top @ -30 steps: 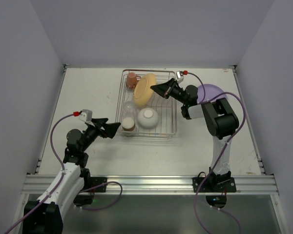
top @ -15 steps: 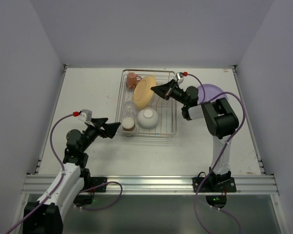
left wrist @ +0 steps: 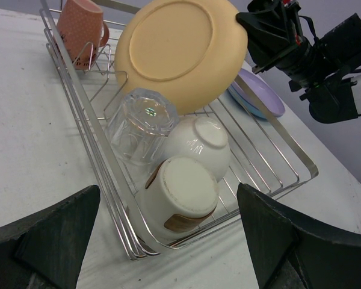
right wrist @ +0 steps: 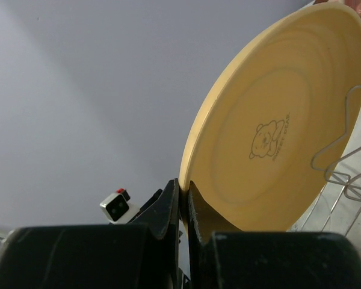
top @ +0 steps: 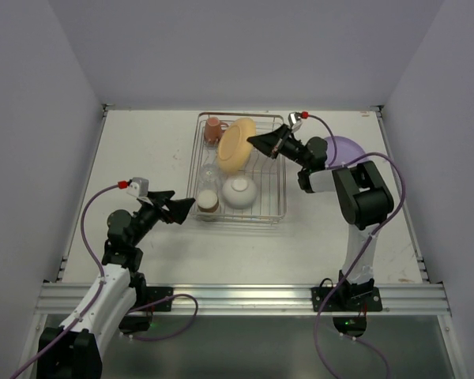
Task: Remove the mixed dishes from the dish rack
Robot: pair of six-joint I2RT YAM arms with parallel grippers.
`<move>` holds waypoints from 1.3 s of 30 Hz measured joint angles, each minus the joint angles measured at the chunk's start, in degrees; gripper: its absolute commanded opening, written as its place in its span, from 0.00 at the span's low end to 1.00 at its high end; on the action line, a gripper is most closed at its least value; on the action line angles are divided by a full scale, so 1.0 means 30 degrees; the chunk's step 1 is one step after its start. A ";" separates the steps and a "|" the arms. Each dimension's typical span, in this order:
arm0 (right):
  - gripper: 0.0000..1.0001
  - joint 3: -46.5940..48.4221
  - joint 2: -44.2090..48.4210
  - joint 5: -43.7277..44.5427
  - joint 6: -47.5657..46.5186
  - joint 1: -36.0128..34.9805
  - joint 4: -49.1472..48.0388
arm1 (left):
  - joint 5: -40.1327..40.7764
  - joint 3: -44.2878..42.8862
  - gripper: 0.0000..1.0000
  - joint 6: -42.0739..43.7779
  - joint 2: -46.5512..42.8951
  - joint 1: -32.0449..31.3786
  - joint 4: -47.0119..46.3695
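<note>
- The yellow-orange plate (top: 235, 146) is pinched at its rim by the closed right hand (top: 253, 141). It is tilted on edge at the far end of the dish rack (left wrist: 290, 141), apparently for lifting out.
- The lilac plate (top: 346, 148) is laid on the surface beside the rack, likely as a stacking spot.
- The left hand (top: 182, 208) is held wide open and empty at the rack's near corner, facing the brown cup (left wrist: 180, 195).

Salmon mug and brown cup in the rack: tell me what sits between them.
The clear glass, right beside the brown cup; bare rack wires separate it from the mug. The left wrist view shows it.
</note>
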State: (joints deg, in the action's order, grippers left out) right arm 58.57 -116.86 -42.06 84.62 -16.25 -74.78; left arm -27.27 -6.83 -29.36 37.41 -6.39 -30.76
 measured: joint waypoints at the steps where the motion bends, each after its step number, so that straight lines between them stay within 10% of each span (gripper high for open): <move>1: 0.00 0.0000 0.0131 -0.0036 0.0044 0.0015 -0.0015 | 0.0007 0.0000 1.00 0.0007 0.0000 0.0000 0.0000; 25: 0.00 0.2725 0.2776 -0.1938 0.1945 0.2047 0.0197 | 0.0029 0.0000 1.00 0.0007 -0.0583 0.0000 0.0080; 39: 0.00 0.2725 0.6521 -0.2805 -0.2317 0.2433 0.3082 | 0.0131 0.0000 1.00 0.0015 -0.0692 -0.0007 0.0124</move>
State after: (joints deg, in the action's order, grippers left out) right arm 66.74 -97.30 -50.48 77.67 -8.95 -65.54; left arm -26.87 -6.83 -29.32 35.33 -6.42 -30.39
